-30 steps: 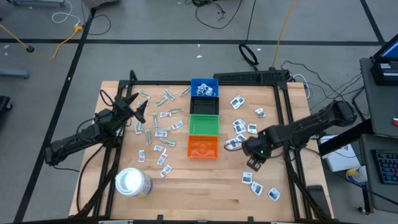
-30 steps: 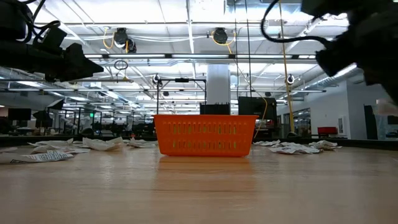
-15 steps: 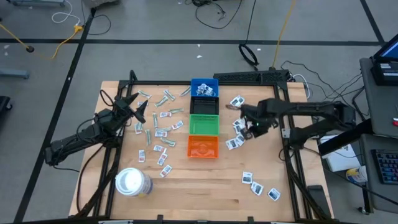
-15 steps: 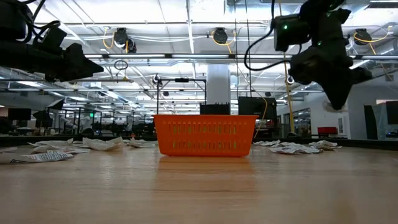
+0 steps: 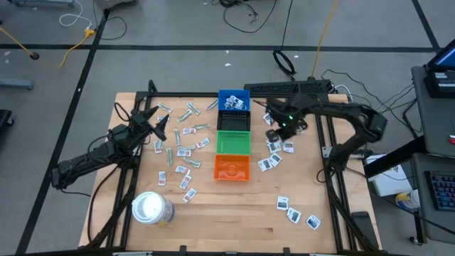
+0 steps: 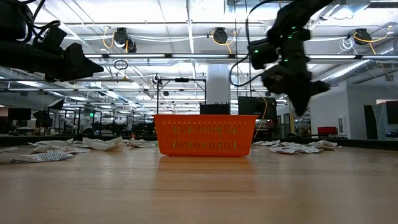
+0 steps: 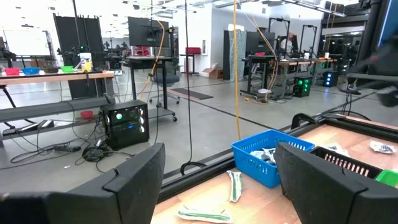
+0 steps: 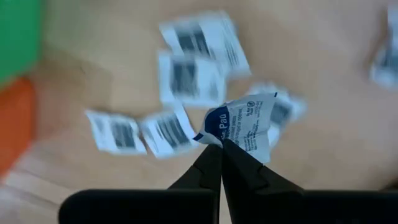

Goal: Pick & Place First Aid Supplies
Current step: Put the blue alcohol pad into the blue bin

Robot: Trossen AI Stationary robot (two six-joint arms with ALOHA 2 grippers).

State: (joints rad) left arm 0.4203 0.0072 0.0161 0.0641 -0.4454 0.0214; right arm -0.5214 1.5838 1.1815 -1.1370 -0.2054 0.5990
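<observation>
With its fingers pinched together on a white packet [image 8: 244, 126] with dark-blue print, my right claw [image 8: 221, 155] hangs above the desk [image 5: 234, 213]; in the high view that right claw [image 5: 274, 133] sits right of centre, just right of the green bin [image 5: 233, 141]. Below it I see more white square packets [image 8: 180, 68] scattered on the wood. From there, the blue bin [image 5: 234, 101] lies toward the upper middle with packets inside, and the orange bin [image 5: 232, 168] sits below the green one. Further left, slim wrappers and strips [image 5: 186, 135] are spread across the desk. My left claw [image 5: 158, 121] waits at centre left, fingers spread apart, holding nothing. A large white tub [image 5: 151, 208] stands at lower left.
</observation>
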